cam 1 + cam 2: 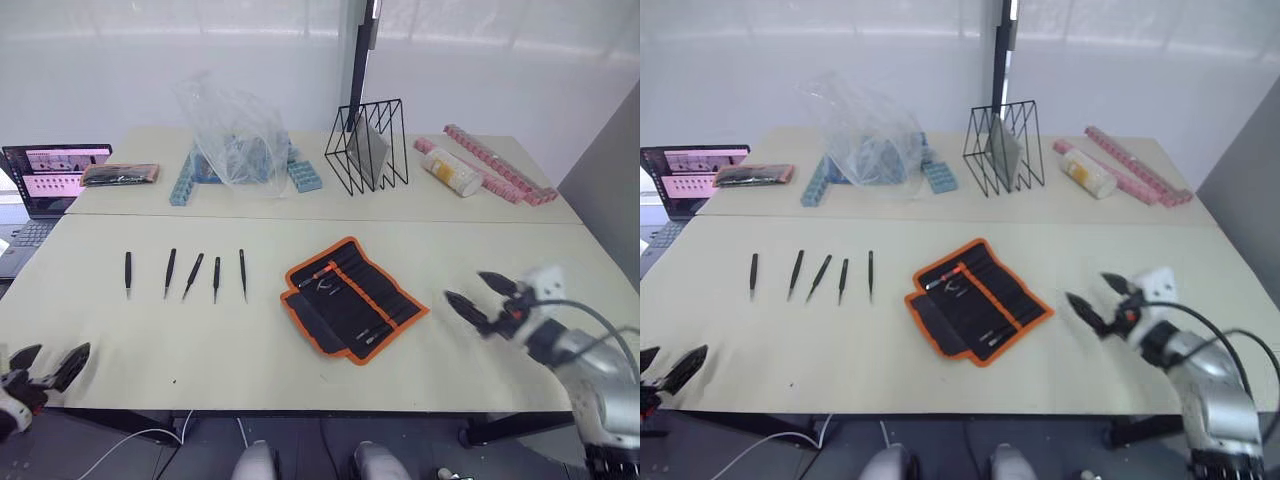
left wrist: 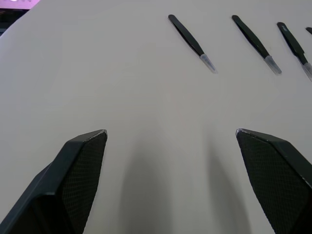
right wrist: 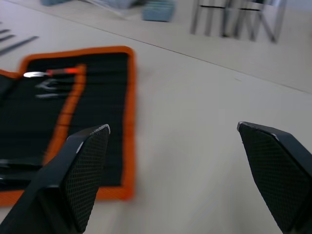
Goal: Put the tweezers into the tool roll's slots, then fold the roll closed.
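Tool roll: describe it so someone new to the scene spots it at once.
On the near table, right of the five tweezers in a row, the tool roll lies open and askew. It is the one black fabric rectangle with bright orange edging and stripes.

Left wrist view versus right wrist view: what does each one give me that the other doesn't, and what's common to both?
Only the left wrist view clearly shows the tweezers lying loose in a row on the table, ahead of the open left hand.

Only the right wrist view shows the tool roll lying unfolded, with the wire rack further back, ahead of the open right hand.

Both show the beige table and a hand holding nothing.
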